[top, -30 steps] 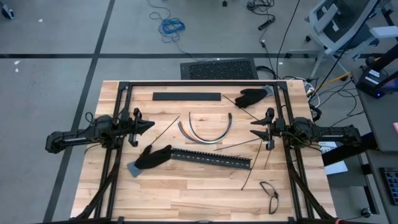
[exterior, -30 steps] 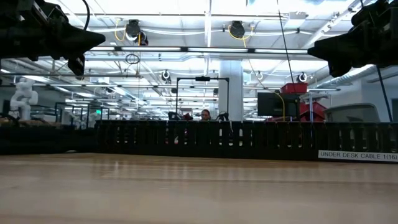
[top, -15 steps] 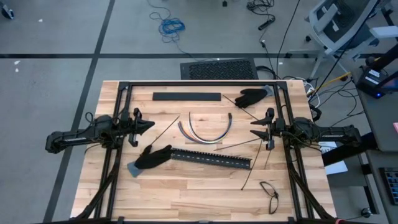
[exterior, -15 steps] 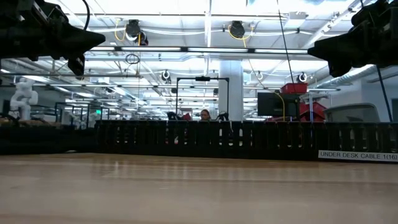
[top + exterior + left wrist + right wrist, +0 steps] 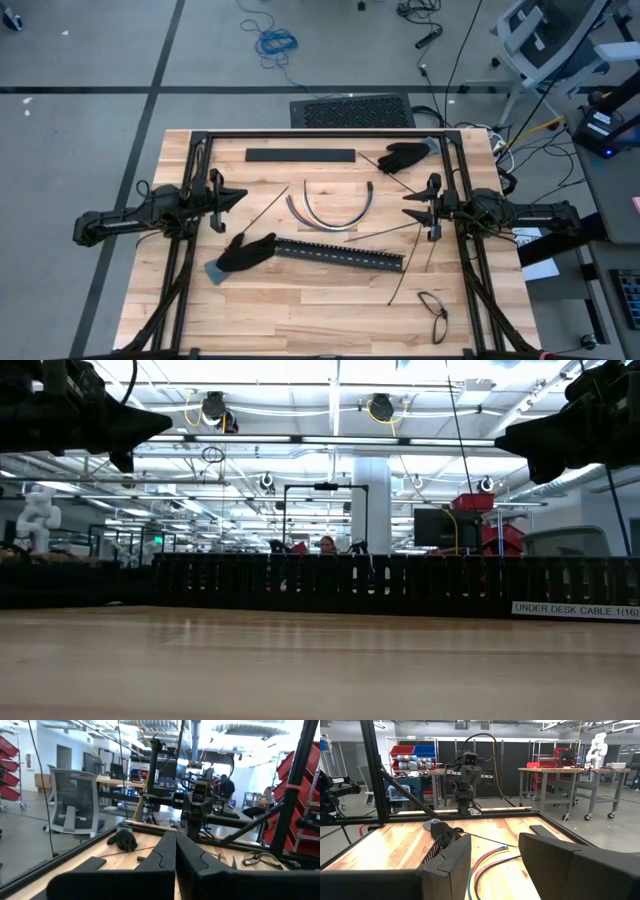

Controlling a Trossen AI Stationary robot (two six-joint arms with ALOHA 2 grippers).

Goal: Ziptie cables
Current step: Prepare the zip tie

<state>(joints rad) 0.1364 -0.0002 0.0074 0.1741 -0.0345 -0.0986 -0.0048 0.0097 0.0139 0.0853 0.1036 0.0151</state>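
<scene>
Cables (image 5: 330, 212) lie loose between closed left pincer (image 5: 240, 196) and parted right pincer (image 5: 408, 207).

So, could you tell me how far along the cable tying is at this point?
Nothing looks done yet: the cables lie loose in an arc on the table, with no tie around them. Nothing is in hand either. The left gripper is shut and empty, the right gripper is open and empty, and both hover on either side of the cables. Gathering the cables and fastening a tie is all still to do.
</scene>
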